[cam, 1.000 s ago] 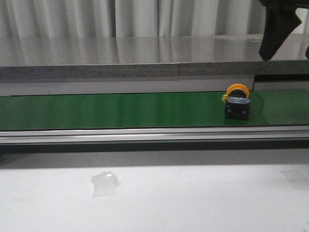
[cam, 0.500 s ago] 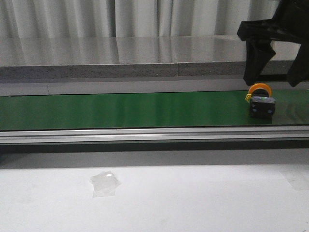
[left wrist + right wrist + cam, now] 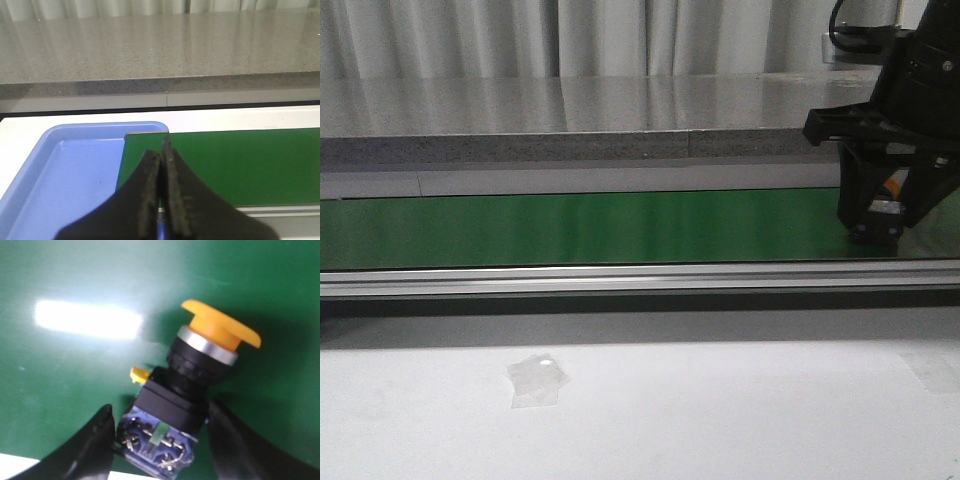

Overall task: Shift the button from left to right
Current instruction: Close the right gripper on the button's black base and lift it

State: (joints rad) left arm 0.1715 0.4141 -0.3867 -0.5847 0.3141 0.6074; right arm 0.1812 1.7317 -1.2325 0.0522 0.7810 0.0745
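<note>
The button (image 3: 885, 212) lies on the green belt (image 3: 570, 225) at the far right, mostly hidden behind my right gripper (image 3: 882, 228). In the right wrist view the button (image 3: 192, 385) shows its orange cap, black body and bluish-white contact block. My right gripper (image 3: 161, 412) is open, with one finger on each side of the contact block, the left finger close to touching it. My left gripper (image 3: 161, 150) is shut and empty, above the edge where a blue tray (image 3: 75, 170) meets the belt (image 3: 240, 165). It is out of the front view.
A grey stone counter (image 3: 570, 110) runs behind the belt. An aluminium rail (image 3: 620, 278) edges the belt's front. The white table (image 3: 720, 420) in front carries a scrap of clear plastic (image 3: 536, 380) and a piece of tape (image 3: 932, 368).
The button has travelled right along the belt. My right gripper has come down from above and now straddles it.
</note>
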